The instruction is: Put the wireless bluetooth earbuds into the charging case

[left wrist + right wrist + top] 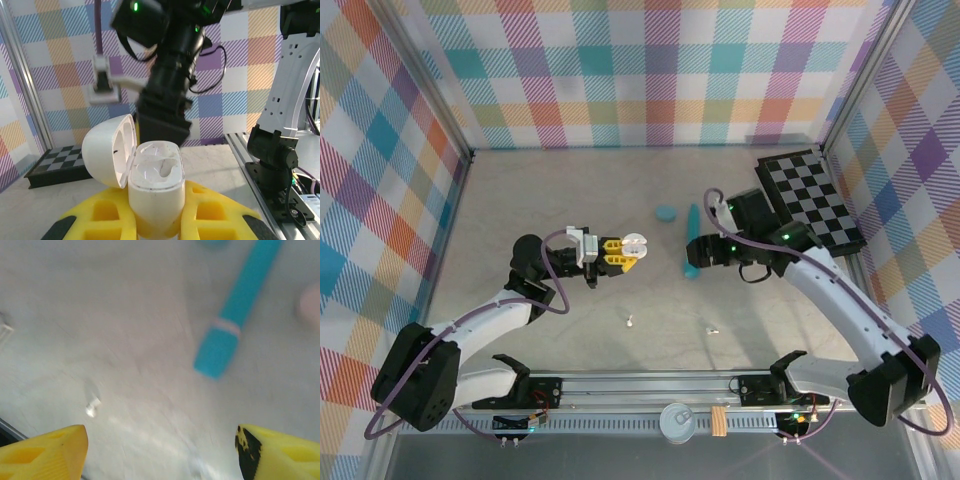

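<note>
Your left gripper (155, 212) clamps the white charging case (154, 185); your open, empty right gripper (160, 452) could flick away that probable earbud (92, 405).

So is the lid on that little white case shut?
No, the white case has its lid swung open, showing the hollows inside.

A robot lab's test booth: plaid walls (650, 70) on a metal frame (431, 80) enclose a pale counter (570, 190), a checkerboard (812, 200) lies in one corner, and the left arm (490, 310) and right arm (840, 300) are bolted to a rail (650, 384).
</note>
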Motion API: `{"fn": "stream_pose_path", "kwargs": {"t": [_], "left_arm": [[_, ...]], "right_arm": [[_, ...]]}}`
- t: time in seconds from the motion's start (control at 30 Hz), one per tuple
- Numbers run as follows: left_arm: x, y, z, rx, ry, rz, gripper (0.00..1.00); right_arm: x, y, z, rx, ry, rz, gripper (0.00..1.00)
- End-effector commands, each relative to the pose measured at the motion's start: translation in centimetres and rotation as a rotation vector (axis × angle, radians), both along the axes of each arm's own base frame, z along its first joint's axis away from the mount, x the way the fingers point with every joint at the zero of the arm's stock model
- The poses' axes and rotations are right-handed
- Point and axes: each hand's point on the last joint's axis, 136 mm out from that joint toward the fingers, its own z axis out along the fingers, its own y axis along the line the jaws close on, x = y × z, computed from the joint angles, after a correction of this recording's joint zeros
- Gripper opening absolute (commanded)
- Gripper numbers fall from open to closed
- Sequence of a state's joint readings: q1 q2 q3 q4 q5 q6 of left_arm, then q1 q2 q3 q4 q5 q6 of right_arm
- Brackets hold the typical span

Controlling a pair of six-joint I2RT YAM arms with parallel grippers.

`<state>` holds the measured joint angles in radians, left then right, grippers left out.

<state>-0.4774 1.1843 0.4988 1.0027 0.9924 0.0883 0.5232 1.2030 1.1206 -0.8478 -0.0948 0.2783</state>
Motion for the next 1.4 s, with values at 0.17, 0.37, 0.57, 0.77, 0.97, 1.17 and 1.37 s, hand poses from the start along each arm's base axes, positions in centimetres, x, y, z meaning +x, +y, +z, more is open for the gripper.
{"fn": "stream_pose_path", "kwargs": {"t": [0.17,0.37,0.57,0.77,0.97,1.17,1.37], "left_arm": [[-1.0,0.1,1.0,-0.025,-0.065,-0.023,0.04],[-1.2,0.1,1.1,-0.025,-0.064,-0.033,0.04],[-1.3,0.0,1.0,-0.027,-0.064,-0.041,0.04],[-1.3,0.0,0.9,-0.025,-0.063,-0.041,0.04],[-1.2,0.0,0.8,-0.024,-0.061,-0.043,0.03],[-1.1,-0.1,0.7,-0.023,-0.063,-0.044,0.03],[-1.1,-0.1,0.5,-0.025,-0.062,-0.046,0.03]], "right_arm": [[-7.0,-1.8,-10.8,-0.110,0.492,-0.113,0.76],[-8.0,-1.1,-14.4,-0.096,0.572,-0.113,0.75],[-8.3,-0.8,-16.7,-0.112,0.601,-0.104,0.75],[-9.6,-0.7,-17.5,-0.123,0.639,-0.097,0.69],[-11.3,-0.4,-16.8,-0.128,0.672,-0.087,0.67],[-12.5,0.2,-16.3,-0.129,0.705,-0.081,0.67],[-12.1,-0.3,-15.6,-0.196,0.687,-0.097,0.66]]}}
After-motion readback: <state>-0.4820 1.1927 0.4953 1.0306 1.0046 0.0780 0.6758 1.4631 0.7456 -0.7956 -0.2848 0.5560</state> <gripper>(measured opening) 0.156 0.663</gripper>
